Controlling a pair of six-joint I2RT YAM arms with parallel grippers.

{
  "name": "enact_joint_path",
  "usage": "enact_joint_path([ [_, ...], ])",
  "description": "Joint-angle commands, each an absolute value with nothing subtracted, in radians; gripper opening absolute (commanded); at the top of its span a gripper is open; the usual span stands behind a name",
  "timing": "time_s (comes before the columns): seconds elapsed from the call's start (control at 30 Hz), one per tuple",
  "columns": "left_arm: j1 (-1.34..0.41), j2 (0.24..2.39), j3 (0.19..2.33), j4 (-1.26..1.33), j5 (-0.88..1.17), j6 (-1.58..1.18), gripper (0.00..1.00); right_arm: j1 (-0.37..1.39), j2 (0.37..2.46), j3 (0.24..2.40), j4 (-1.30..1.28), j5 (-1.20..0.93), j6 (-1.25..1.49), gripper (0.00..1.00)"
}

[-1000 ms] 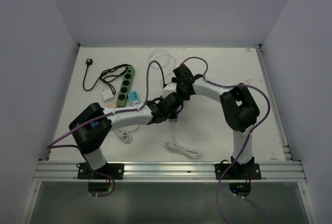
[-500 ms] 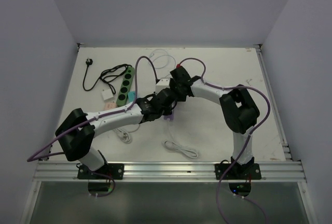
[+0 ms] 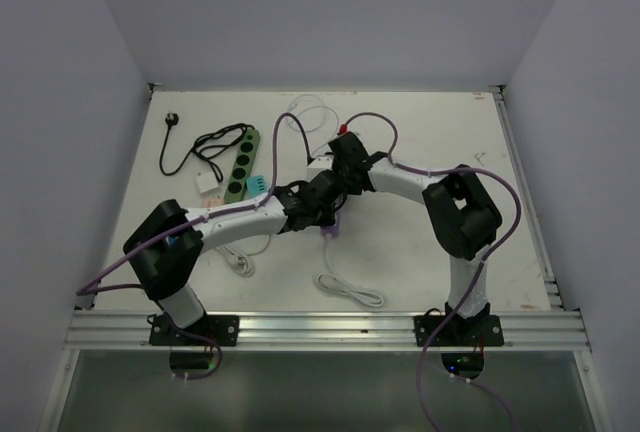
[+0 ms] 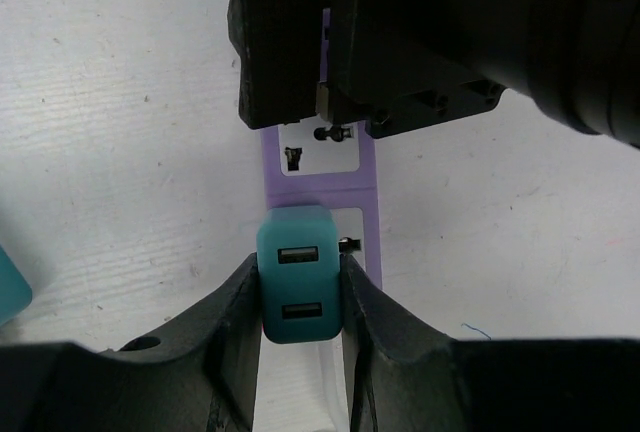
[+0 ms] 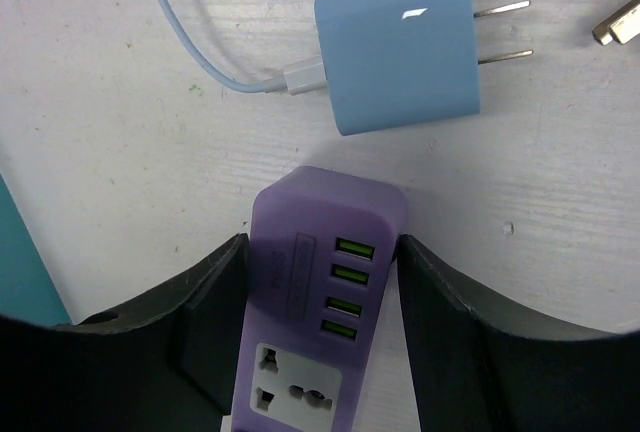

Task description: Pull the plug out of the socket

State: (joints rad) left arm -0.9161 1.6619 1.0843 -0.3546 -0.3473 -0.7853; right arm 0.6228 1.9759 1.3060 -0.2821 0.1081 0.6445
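**Overhead.** The left arm's elbow has swung back in toward the middle of the bench [image 3: 440,122] since half a second ago. The right arm has barely shifted. The left fingers [image 3: 322,210] and right fingers [image 3: 340,172] meet at mid-bench over the purple socket [image 3: 330,232]. Only the socket's near end shows below the wrists, and how wide either pair stands cannot be told from here.

**Left wrist.** The left fingers pinch the teal plug [image 4: 298,287] by its two sides, its twin USB ports toward the camera. The plug sits on the near end of the socket's face. A dark outlet hole shows at its right edge, but whether its prongs are seated cannot be told. The right arm's black wrist fills the top of the frame and hides the socket's far end.

**Right wrist.** The right fingers, partly spread, clamp the socket's long sides and touch both. Four green USB ports and one outlet face up, and the rest is cut off at the bottom edge. Just beyond the socket's end lies a blue charger [image 5: 400,47], prongs pointing right, with a pale cable [image 5: 190,42] leaving its left end. A teal edge at the left and a metal tip in the top right corner are cut off and hard to identify.
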Motion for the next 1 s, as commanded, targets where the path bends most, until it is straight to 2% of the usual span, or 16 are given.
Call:
enact_joint_path([
  [0.0, -0.914, 1.678, 1.213, -0.423, -0.343, -0.824, 0.0, 0.617, 2.078, 1.243, -0.399, 0.284, 0.555, 0.0],
  [0.13, -0.911, 1.667, 1.281, -0.453, -0.382, -0.805, 0.0, 0.617, 2.109, 1.23, -0.393, 0.285, 0.566, 0.0],
  [0.43, -0.881, 1.595, 1.247, -0.419, -0.347, -0.81, 0.0, 0.617, 2.118, 1.219, -0.405, 0.319, 0.564, 0.0],
  [0.6, -0.881, 1.569, 1.149, -0.368, -0.328, -0.828, 0.0, 0.612, 2.094, 1.215, -0.379, 0.192, 0.568, 0.0],
  [0.7, -0.882, 1.568, 1.088, -0.344, -0.301, -0.841, 0.0, 0.598, 2.043, 1.192, -0.336, 0.068, 0.587, 0.15],
  [0.73, -0.884, 1.565, 1.051, -0.321, -0.293, -0.844, 0.0, 0.594, 2.03, 1.183, -0.322, 0.033, 0.607, 0.3],
  [0.83, -0.884, 1.536, 0.987, -0.276, -0.284, -0.862, 0.0, 0.568, 1.974, 1.147, -0.258, -0.075, 0.649, 0.51],
  [0.87, -0.884, 1.529, 0.976, -0.267, -0.284, -0.864, 0.0, 0.561, 1.964, 1.138, -0.244, -0.093, 0.658, 0.62],
  [0.97, -0.884, 1.509, 0.95, -0.239, -0.282, -0.87, 0.0, 0.545, 1.93, 1.111, -0.195, -0.159, 0.686, 0.78],
])
